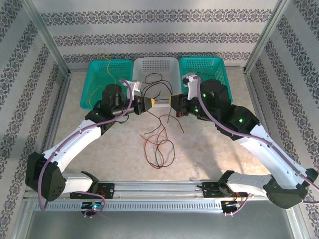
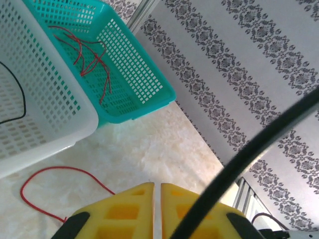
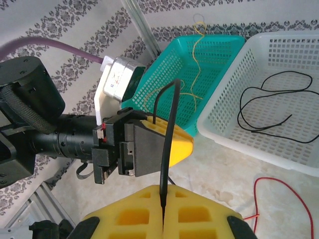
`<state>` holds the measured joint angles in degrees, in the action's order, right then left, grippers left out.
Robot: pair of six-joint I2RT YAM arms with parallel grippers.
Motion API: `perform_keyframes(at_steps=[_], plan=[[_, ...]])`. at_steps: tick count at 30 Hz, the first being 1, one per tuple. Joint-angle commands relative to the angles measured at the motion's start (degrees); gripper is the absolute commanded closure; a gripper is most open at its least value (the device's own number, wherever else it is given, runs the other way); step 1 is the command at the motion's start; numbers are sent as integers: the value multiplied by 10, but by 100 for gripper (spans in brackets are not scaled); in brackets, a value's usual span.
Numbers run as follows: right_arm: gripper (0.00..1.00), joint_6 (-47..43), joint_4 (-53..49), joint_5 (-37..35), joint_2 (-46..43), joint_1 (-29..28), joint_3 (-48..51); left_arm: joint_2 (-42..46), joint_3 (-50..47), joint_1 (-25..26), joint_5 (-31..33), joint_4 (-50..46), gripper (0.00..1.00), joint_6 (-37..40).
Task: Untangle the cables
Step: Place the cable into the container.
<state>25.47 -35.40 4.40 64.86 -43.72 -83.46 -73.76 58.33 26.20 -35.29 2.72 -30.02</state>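
Note:
My right gripper (image 3: 163,188) is shut on a black cable (image 3: 169,134). The cable rises from its yellow fingers, arches over and drops into the top of my left gripper (image 3: 189,144), which faces it tip to tip. In the left wrist view my left gripper (image 2: 157,185) is shut to a thin slit, and the black cable (image 2: 259,134) crosses above its right finger. From above, the left gripper (image 1: 155,102) and right gripper (image 1: 172,101) meet over the table in front of the baskets. A tangle of red and black cables (image 1: 158,144) lies below them.
Three baskets line the back. The left teal basket (image 1: 89,84) holds yellow wires, the white basket (image 1: 155,62) a black wire (image 3: 269,99), and the right teal basket (image 2: 144,74) red wires. A red cable (image 2: 60,172) loops on the table near the white basket.

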Motion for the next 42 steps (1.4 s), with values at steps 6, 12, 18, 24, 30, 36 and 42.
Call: perform_keyframes(at_steps=[6,12,18,24,30,36,42], plan=[[93,3,10,-56,-37,25,14,6,34,4,-87,38,100,-20],[88,22,14,-64,-59,62,49,7,49,4,-139,52,100,-39],[75,52,6,-56,-76,110,87,-1,60,3,-150,69,100,-59],[71,74,3,-48,-92,138,125,2,63,-8,-117,65,100,-61],[73,79,5,-45,-100,146,143,-12,78,-28,-24,49,100,-79],[73,83,3,-45,-101,149,154,-49,122,-46,24,30,100,-86],[72,96,3,-35,-96,150,175,-84,171,-64,47,21,100,-89]])
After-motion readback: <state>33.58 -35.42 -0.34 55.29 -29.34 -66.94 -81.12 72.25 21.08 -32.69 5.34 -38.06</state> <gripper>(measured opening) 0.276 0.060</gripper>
